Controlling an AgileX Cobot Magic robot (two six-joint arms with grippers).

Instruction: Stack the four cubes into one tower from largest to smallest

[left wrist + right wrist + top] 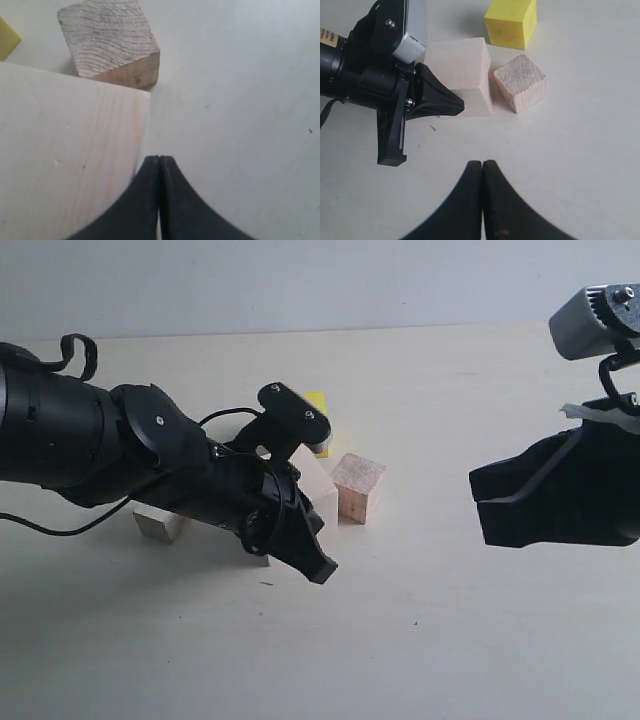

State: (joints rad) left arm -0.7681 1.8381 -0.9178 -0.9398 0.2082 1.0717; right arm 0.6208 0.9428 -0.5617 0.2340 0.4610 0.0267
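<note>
Resting singly on the table (450, 640), every cube is unstacked. The large pale cube (457, 62) is located near the middle of the exterior view, where it is partly covered by the left arm. The yellow cube (510, 22) is placed just behind it on the far side. The medium wooden cube (520, 82) is set just beside it on the right and is turned at an angle to it. The small wooden cube (158, 527) is found well apart on the left, under the left arm.

The left fingers (145, 200) are pressed fully together, and nothing is held between them. Their tips are positioned just beside a near edge of the large pale cube; contact cannot be confirmed. The right fingers (465, 200) are likewise closed completely and empty. They are held over bare table at the right of the exterior view, well apart from the cubes.
</note>
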